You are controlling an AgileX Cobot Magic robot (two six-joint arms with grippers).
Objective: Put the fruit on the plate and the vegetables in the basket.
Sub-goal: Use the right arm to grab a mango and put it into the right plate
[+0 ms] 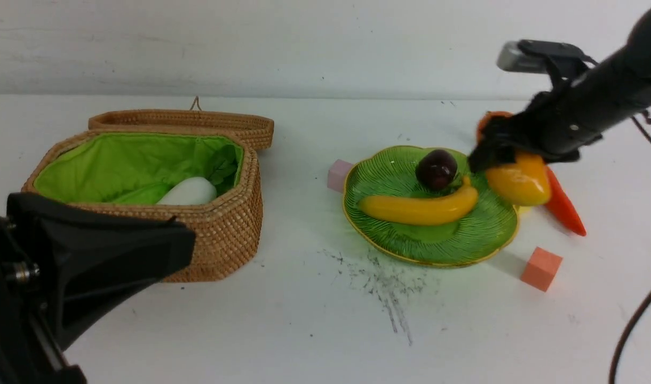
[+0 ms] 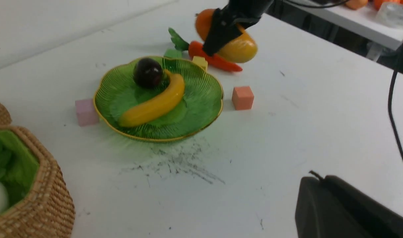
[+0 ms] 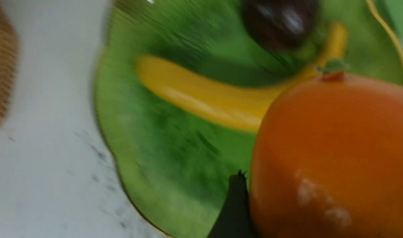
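Mango (image 1: 520,184), plump, glossy orange-yellow, green stem

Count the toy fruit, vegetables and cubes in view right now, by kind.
Fruit: 3 (banana, mangosteen, mango)
Vegetables in sight: 2 (radish, carrot)
Cubes: 4 (pink cube, orange cube, yellow cube, green cube)
Total: 9
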